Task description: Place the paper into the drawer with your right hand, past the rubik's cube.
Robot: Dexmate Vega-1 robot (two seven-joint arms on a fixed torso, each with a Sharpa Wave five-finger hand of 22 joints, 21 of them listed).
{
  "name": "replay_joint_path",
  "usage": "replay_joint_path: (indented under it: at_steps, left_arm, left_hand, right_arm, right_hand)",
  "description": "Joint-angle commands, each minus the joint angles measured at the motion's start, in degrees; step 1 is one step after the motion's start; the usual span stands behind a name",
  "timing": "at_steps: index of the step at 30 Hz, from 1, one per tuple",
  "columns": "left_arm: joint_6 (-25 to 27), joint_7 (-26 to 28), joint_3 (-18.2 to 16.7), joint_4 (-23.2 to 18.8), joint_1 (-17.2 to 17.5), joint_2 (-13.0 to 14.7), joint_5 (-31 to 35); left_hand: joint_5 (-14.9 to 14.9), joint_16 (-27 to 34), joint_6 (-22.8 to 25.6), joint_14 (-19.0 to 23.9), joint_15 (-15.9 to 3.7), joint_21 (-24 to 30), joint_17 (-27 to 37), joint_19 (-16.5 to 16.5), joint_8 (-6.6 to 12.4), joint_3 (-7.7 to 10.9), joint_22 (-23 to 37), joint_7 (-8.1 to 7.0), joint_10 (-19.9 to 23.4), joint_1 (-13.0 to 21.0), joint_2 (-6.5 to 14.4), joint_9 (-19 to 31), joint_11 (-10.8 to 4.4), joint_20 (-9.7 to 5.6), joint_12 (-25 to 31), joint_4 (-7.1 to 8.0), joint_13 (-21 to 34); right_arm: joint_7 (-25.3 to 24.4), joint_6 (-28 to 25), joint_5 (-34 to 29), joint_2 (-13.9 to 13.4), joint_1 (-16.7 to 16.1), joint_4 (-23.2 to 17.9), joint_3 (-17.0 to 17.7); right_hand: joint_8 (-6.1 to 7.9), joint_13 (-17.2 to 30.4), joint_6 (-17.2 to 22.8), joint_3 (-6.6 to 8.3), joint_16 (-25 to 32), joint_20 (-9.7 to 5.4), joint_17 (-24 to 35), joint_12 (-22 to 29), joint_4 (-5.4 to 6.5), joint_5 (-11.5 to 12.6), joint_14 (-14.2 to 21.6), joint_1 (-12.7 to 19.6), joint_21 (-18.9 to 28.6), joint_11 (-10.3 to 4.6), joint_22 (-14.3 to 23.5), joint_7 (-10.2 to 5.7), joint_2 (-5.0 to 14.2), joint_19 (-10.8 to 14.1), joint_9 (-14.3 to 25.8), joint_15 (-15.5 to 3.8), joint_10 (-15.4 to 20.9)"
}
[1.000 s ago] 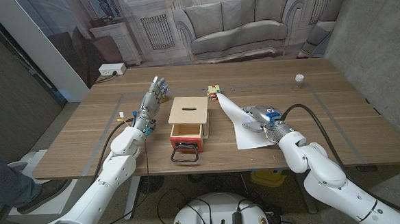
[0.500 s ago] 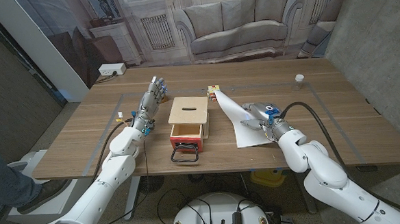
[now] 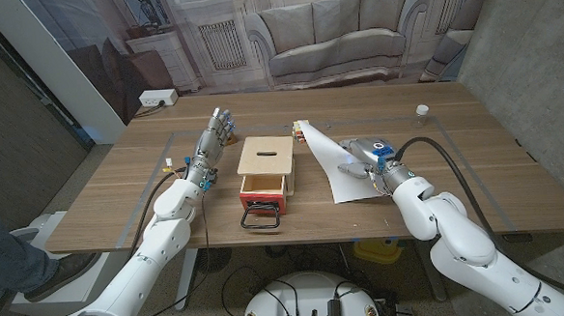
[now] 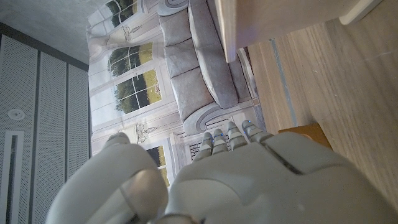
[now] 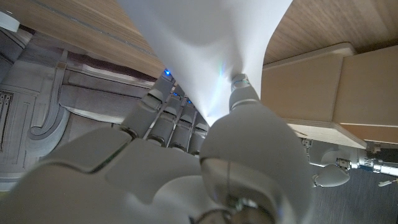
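A white sheet of paper (image 3: 336, 171) is lifted off the table right of the drawer box, its far corner raised near the Rubik's cube (image 3: 302, 130). My right hand (image 3: 364, 158) pinches the paper (image 5: 205, 56) between thumb and fingers. The small wooden box (image 3: 266, 159) stands at mid-table with its red-fronted drawer (image 3: 262, 189) pulled out toward me, a black handle (image 3: 262, 217) in front. The box (image 5: 317, 87) also appears in the right wrist view. My left hand (image 3: 215, 137) is held level left of the box, fingers apart, holding nothing; its back (image 4: 236, 180) shows in the left wrist view.
A small clear jar (image 3: 421, 115) stands at the far right of the table. A small yellow-and-white item (image 3: 171, 165) lies beside my left forearm. A grey line marks a rectangle on the wooden table (image 3: 475, 157).
My right hand has lifted the paper and carried it slightly left and away from me; the sheet's far corner now hides more of the Rubik's cube. The left hand has not moved.
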Motion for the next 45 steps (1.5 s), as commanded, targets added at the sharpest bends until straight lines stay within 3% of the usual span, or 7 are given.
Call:
replay_joint_path:
  at_steps: [1, 12, 25, 45]
  left_arm:
    - [-0.21, -0.51, -0.34, 0.07, 0.37, -0.11, -0.24]
    - [-0.40, -0.30, -0.59, -0.80, 1.13, 0.08, -0.38]
    - [-0.82, 0.42, -0.85, -1.83, 2.16, 0.74, -0.88]
    - [-0.93, 1.91, -1.61, -4.15, 4.09, 2.35, -1.59]
  left_hand:
    - [-0.01, 0.01, 0.12, -0.51, 0.05, 0.01, 0.14, -0.76, 0.17, -0.31, 0.34, 0.23, -0.21, 0.22, 0.09, 0.29, -0.32, -2.51, 0.10, -0.02, 0.30]
    - [-0.02, 0.01, 0.15, -0.52, 0.06, 0.02, 0.14, -0.79, 0.18, -0.43, 0.34, 0.17, -0.20, 0.26, 0.16, 0.29, -0.28, -2.48, 0.11, -0.02, 0.30]
    - [-0.02, 0.00, 0.15, -0.58, 0.04, 0.02, 0.13, -0.85, 0.17, -0.58, 0.34, 0.12, -0.25, 0.31, 0.23, 0.29, -0.40, -2.42, 0.09, -0.02, 0.30]
    - [-0.03, 0.03, 0.15, -0.55, 0.01, 0.05, 0.13, -0.88, 0.16, -0.85, 0.34, 0.09, -0.25, 0.40, 0.35, 0.29, -0.41, -2.38, 0.10, -0.03, 0.30]
  right_arm:
    - [4.31, 0.41, -2.51, 0.14, 0.32, -3.32, 0.82]
    - [6.06, 3.35, -4.27, 0.14, 0.84, -5.06, 1.29]
    - [11.30, 7.30, -5.31, 0.97, 3.90, -6.77, 1.49]
    - [15.22, 11.11, -1.81, 2.21, 7.55, -8.10, 1.48]
  right_hand:
    - [-0.32, 0.19, -0.20, 0.12, -0.16, -2.62, 0.17, -0.22, 0.53, -0.07, -0.30, -0.12, -0.15, 0.33, 0.29, 0.63, 0.10, -0.11, 0.23, -5.72, -0.27]
    - [-0.63, 0.20, -0.40, 0.06, -0.43, -2.41, 0.22, -0.47, 0.64, -0.26, -0.53, -0.13, -0.32, 0.43, 0.27, 0.65, 0.17, -0.26, 0.23, -5.67, -0.30]
    - [-0.78, 0.21, -0.19, 0.09, -0.58, -2.35, 0.25, -0.68, 0.65, -0.41, -0.49, 0.08, -0.46, 0.32, 0.26, 0.73, 0.32, -0.28, 0.24, -5.60, -0.15]
    - [-1.10, 0.22, -0.14, 0.03, -0.79, -2.24, 0.29, -1.05, 0.74, -0.63, -0.46, 0.16, -0.60, 0.50, 0.25, 0.76, 0.43, -0.13, 0.25, -5.53, -0.15]
